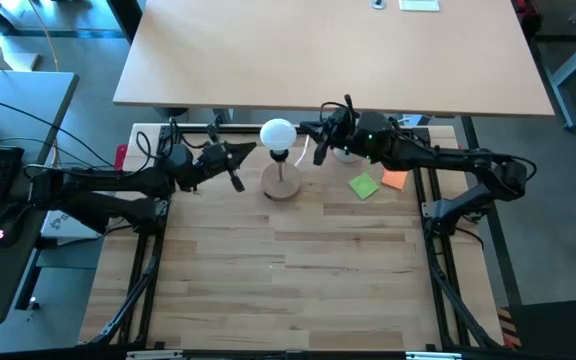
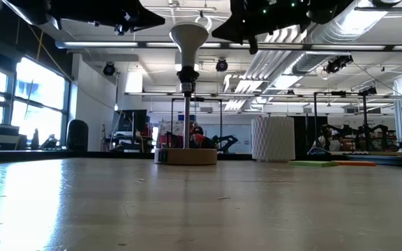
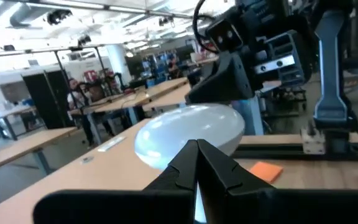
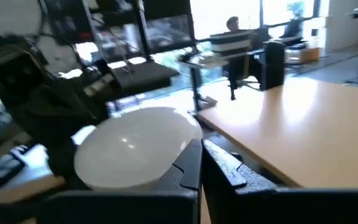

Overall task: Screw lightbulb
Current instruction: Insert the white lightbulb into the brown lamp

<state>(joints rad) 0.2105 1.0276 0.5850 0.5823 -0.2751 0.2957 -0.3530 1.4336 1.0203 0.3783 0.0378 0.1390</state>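
Fingers of both arms, left [image 1: 236, 182] and right [image 1: 320, 152], pressed together, flank the lightbulb [image 1: 277, 134] seated in its socket stand [image 1: 282, 186].

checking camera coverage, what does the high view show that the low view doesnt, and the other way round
Only the high view shows the green note and orange note as flat squares, and the left gripper and right gripper either side of the lightbulb. Only the low view shows the room behind, with the white perforated cup side-on. Both show the bulb atop the wooden stand.
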